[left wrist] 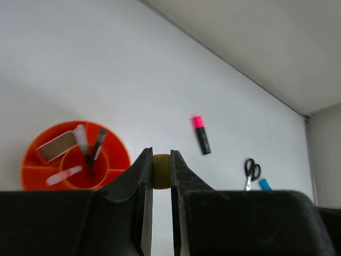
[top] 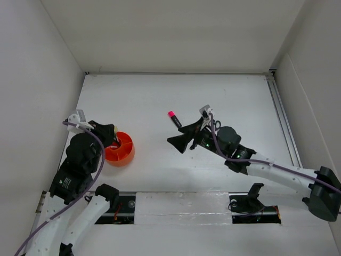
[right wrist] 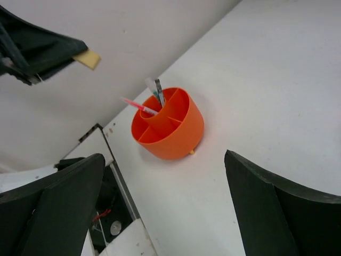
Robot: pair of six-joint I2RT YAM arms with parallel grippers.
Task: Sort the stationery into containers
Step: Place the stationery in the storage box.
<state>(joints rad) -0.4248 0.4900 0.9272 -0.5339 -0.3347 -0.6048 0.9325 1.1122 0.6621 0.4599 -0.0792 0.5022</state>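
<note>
White bench (top: 160,101) is seen from above, with the orange cup (top: 119,149) at the left beside the left claw (top: 109,133) and a pink-capped highlighter (top: 174,118) near the right claw (top: 181,141), spread wide and empty. A small yellowish block (left wrist: 161,170) clenched in the left claw is shown only by the wrist views; scissors (left wrist: 251,172), by the left one and the top view; a blue-capped marker (left wrist: 264,184), only by the left one.
</note>
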